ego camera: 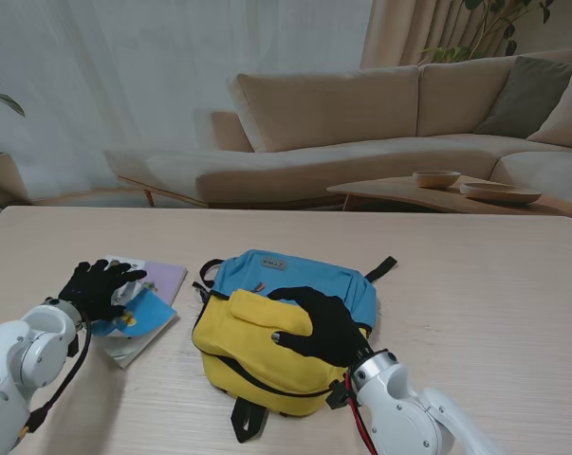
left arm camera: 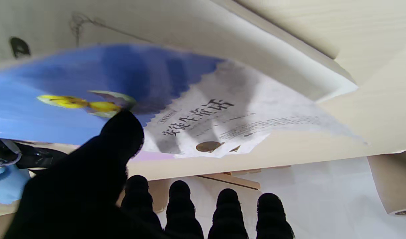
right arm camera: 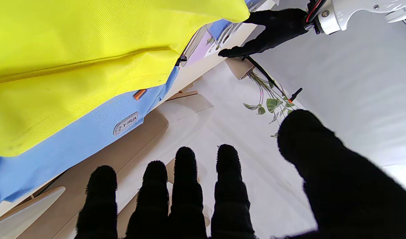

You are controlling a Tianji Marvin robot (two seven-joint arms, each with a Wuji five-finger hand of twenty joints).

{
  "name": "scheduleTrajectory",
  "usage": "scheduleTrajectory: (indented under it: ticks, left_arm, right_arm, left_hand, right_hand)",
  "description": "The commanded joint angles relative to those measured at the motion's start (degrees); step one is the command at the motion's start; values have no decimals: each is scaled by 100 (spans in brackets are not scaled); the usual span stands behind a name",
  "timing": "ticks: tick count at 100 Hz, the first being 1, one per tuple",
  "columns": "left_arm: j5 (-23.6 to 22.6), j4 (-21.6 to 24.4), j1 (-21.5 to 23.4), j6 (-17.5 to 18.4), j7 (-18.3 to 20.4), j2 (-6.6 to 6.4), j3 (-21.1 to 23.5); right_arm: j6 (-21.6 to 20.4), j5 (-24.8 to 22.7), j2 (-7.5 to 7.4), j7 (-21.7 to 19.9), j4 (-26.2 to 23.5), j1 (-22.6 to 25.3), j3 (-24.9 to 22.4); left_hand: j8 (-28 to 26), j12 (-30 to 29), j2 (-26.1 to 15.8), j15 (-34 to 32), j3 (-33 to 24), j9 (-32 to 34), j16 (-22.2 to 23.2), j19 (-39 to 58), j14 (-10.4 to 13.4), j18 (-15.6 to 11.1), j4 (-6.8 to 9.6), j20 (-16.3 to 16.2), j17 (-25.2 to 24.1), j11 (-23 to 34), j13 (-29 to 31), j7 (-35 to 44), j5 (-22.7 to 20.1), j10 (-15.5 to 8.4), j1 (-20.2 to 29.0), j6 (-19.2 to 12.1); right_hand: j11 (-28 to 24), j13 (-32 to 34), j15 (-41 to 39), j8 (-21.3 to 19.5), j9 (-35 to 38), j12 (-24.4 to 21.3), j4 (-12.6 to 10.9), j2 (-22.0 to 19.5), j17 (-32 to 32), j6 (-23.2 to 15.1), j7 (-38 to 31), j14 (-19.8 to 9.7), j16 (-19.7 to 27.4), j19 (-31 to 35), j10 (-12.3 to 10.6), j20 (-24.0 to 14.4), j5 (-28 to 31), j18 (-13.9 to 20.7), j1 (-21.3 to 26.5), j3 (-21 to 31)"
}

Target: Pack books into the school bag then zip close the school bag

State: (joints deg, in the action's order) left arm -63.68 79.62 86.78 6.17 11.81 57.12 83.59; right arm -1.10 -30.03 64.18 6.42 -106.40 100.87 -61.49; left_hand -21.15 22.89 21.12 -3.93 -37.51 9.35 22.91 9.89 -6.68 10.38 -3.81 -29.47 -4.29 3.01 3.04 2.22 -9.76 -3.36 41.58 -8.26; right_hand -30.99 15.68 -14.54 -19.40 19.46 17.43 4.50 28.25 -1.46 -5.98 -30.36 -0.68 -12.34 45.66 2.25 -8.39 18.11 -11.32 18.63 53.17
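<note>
A yellow and blue school bag (ego camera: 267, 355) lies flat in the middle of the table, its blue part (right arm camera: 90, 132) farther from me. My right hand (ego camera: 322, 327) hovers over its yellow front pocket (right arm camera: 73, 49), fingers spread and holding nothing. To the bag's left lie two books: one with a blue cover (ego camera: 140, 316) and a lavender one (ego camera: 165, 276) under it. My left hand (ego camera: 100, 286) lies over them. Its thumb (left arm camera: 121, 132) touches the blue cover (left arm camera: 90, 83), which looks tilted up, while its fingers (left arm camera: 228, 212) stretch out past the book's edge.
The bag's black straps (ego camera: 246, 419) stick out towards me and at its far right corner (ego camera: 381, 268). Past the table's far edge stand a beige sofa (ego camera: 361, 123) and a low side table (ego camera: 437, 194) with two bowls.
</note>
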Motion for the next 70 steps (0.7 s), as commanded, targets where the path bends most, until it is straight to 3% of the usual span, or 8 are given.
scheduleTrajectory:
  ticks: [1,6,16,32,37,48,70]
  left_arm:
    - [-51,22,-18,40,315,13,-20]
    - [-99,15,-41,61,465,-7,-50]
    - [-221,-8,-75,40,641,-34,-128]
    - [-242,-85,-134,-66,725,-45,-230]
    - [-230,-103,-161,-79,731,-45,-251]
    - [-202,-127,-206,-60,711,-45,-261]
    - [-152,-237,-418,216,823,-77,-263]
  right_arm:
    - [-25,0,37,-66,-6,34,27]
    - [-19,21,42,-62,8,24,24]
    - [-11,70,52,-46,34,15,12]
    - [-17,117,58,-46,65,-2,1]
    - [-21,123,59,-43,71,-6,-1]
    - [-13,135,63,-35,88,-19,0]
    - [8,185,67,-48,133,-36,4]
  left_hand:
    - [17,-323,171,220,-252,-219,-259,-388,115,-143,-10,33,-13,-194,-121,-211,181,-90,94,-258]
    - [22,-535,300,274,-382,-232,-420,-466,148,-170,-14,143,1,-264,-129,-216,200,-182,126,-470]
    - [246,-898,411,297,-530,-234,-638,-521,169,-177,-26,309,24,-328,-126,-309,184,-245,109,-609]
    - [625,-1138,416,313,-511,-263,-774,-546,177,-192,-31,434,37,-352,-129,-385,192,-277,105,-621]
    - [1197,-1358,423,316,-500,-269,-834,-538,175,-193,-19,494,37,-357,-130,-416,162,-310,91,-632]
    - [1563,-1575,469,336,-500,-290,-889,-553,176,-192,-19,547,41,-405,-130,-446,156,-301,-2,-616]
    - [1646,-1667,462,384,-459,-301,-969,-589,211,-210,-20,602,38,-430,-140,-411,146,-298,-121,-591]
  right_hand:
    - [-13,-139,-24,88,-75,-69,-184,-24,-61,-59,-68,-229,35,-12,-211,113,-193,207,-230,169]
    - [-14,-142,-22,87,-75,-69,-185,-18,-62,-54,-72,-226,35,-11,-215,114,-186,206,-222,175]
    - [-19,-127,-29,85,-72,-66,-182,-15,-62,-43,-79,-214,32,-10,-204,116,-173,208,-219,179]
    - [-24,-108,-40,85,-73,-64,-179,-17,-16,-34,-88,-210,26,16,-210,110,-160,215,-222,185]
    - [-26,-95,-45,84,-72,-63,-179,-13,-8,-29,-91,-209,24,31,-209,104,-156,213,-220,189]
    - [-27,-93,-48,84,-76,-63,-178,-12,-13,-23,-94,-201,21,53,-205,93,-149,209,-218,193]
    - [-31,-70,-59,83,-71,-61,-177,-9,-21,-8,-102,-197,15,68,-199,85,-138,209,-214,199]
